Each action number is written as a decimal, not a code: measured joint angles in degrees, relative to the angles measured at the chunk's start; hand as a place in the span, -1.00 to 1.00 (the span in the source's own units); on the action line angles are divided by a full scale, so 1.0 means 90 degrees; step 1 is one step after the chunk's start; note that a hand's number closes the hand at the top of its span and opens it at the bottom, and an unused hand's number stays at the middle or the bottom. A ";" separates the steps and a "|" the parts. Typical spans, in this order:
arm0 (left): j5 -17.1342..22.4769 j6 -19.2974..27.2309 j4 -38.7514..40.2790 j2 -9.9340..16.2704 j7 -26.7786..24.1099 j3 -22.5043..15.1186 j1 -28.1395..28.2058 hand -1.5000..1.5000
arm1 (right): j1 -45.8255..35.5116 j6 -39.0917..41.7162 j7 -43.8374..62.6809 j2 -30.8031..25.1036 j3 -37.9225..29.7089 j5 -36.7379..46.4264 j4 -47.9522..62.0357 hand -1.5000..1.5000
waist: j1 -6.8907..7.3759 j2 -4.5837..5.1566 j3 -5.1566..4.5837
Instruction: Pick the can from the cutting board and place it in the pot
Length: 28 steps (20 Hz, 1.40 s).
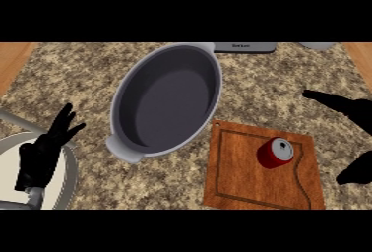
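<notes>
Just left of right hand (356, 110): can (276, 152).

I see can (276, 152) on cutting board (240, 182) | pot (166, 101) left of board | my right hand (349, 109) right of can

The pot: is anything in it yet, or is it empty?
Empty. The pot shows only its bare dark inside; the can stands upright on the cutting board.

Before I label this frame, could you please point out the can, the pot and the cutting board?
can (277, 152): head view, on its red side below the silver top.
pot (169, 98): head view, on its dark inner floor.
cutting board (236, 182): head view, on bare wood left of the can.
</notes>
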 measured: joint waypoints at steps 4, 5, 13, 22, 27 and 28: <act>-0.0007 -0.0034 0.0014 -0.0040 0.0009 0.0023 -0.0018 0.00 | -0.0598 0.0825 0.1021 0.0122 0.0516 -0.0069 0.0001 -1.00 | 0.0017 0.0002 0.0003; -0.0011 -0.0043 -0.0006 -0.0028 0.0079 0.0030 -0.0015 0.00 | -0.0741 0.0980 0.1282 0.0237 0.0644 -0.0090 -0.0005 -1.00 | 0.0010 0.0000 0.0001; -0.0144 -0.0095 -0.0125 -0.0115 0.0130 0.0200 0.0171 0.00 | -0.1534 0.1869 0.2528 0.1187 0.1035 -0.0140 0.0378 -1.00 | -0.0078 -0.0018 0.0017; -0.0336 -0.0258 -0.0298 -0.0239 0.0266 0.0426 0.0340 0.00 | -0.1496 0.2100 0.3004 0.1939 0.1317 0.0728 0.0443 -1.00 | -0.0129 -0.0026 0.0022; -0.0448 -0.0380 -0.0358 -0.0319 0.0291 0.0543 0.0392 0.00 | -0.1494 0.2187 0.2820 0.2219 0.1307 0.1184 0.0863 -1.00 | -0.0130 -0.0022 0.0023; -0.0477 -0.0388 -0.0390 -0.0348 0.0338 0.0567 0.0404 0.00 | -0.1462 0.2177 0.2846 0.2322 0.1326 0.1292 0.0898 -1.00 | -0.0132 -0.0022 0.0022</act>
